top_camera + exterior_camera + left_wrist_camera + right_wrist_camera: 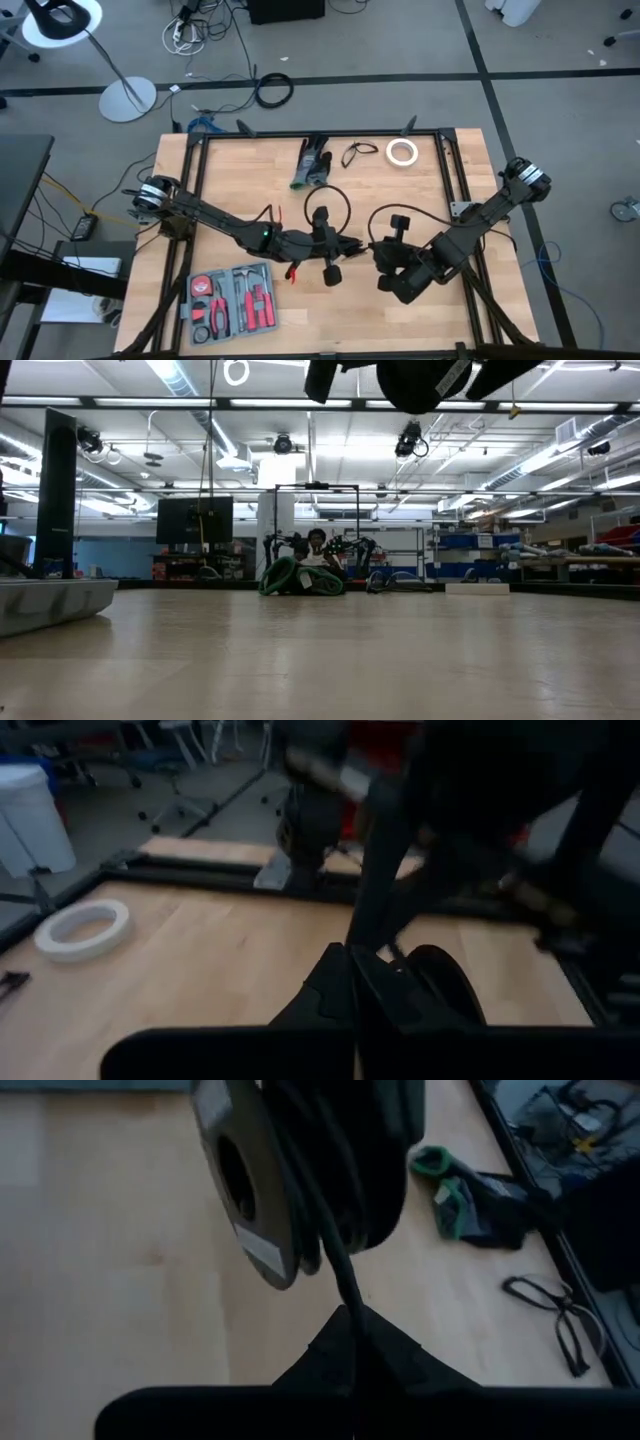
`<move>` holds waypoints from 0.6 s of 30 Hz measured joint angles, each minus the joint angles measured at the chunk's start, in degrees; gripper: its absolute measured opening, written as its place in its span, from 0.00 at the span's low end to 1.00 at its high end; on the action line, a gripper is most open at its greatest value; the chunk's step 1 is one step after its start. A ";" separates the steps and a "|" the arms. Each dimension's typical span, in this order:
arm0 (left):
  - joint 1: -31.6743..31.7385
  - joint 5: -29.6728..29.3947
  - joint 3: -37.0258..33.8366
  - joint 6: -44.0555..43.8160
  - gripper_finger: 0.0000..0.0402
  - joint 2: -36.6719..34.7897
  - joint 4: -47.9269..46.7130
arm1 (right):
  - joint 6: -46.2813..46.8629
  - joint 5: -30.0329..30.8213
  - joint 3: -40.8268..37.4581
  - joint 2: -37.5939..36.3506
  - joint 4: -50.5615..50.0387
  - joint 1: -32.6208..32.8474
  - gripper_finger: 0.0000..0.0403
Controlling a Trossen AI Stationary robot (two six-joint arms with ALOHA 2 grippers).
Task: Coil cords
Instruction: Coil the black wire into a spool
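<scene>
Left tool (330,252) at desk (440,310) centre, fingers clenched on cord (326,212) — its loop lies toward 12 o'clock of tool. Right tool (385,262) just at 3 o'clock of left tool, pinching black cord strand running to spool (300,1170). Small loose cord (358,152), white tape roll (402,152), green gloves (312,165) near far edge. Tool kit (232,300) at 7 o'clock.

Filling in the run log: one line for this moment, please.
task: coil cords | right pincer: shut on cord from coiled bundle | left pincer: mid-table, close to right | white tape roll: untouched
</scene>
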 joint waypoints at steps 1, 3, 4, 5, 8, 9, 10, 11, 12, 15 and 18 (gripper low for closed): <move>0.01 -0.26 0.00 0.50 0.00 0.00 0.87 | 0.64 0.19 -0.42 0.12 -0.40 -0.04 0.00; 0.07 -1.36 -0.12 1.53 0.00 0.02 1.93 | 2.07 1.09 -1.65 0.15 -0.48 -0.09 0.00; 0.07 -1.61 -0.17 1.95 0.00 0.02 2.57 | 2.43 1.66 -2.58 0.14 0.53 -0.06 0.00; 0.04 -1.60 -0.17 2.58 0.00 0.04 3.35 | 2.54 2.09 -3.68 0.14 2.13 -0.04 0.00; -0.15 -2.05 -0.17 2.76 0.00 0.04 5.32 | 2.47 3.43 -6.74 0.14 6.59 0.13 0.00; -0.17 -2.42 -0.17 2.98 0.00 0.13 5.95 | 2.47 3.60 -7.81 0.14 8.99 0.12 0.00; -0.14 -2.47 -0.17 3.12 0.00 0.29 6.81 | 2.48 4.05 -9.06 0.12 11.04 0.11 0.00; -0.11 -2.54 -0.17 3.54 0.00 0.41 7.47 | 2.46 4.47 -10.17 0.12 12.88 0.11 0.00; -0.09 -2.59 -0.20 4.07 0.00 0.49 8.06 | 2.40 4.67 -11.21 0.12 14.88 0.11 0.00; -0.15 -3.27 -0.22 4.94 0.00 0.55 9.81 | 1.31 6.14 -14.10 0.09 22.34 0.11 0.00; -0.15 -4.04 -0.22 5.83 0.00 0.82 11.92 | -1.39 7.44 -16.67 0.07 30.15 0.11 0.00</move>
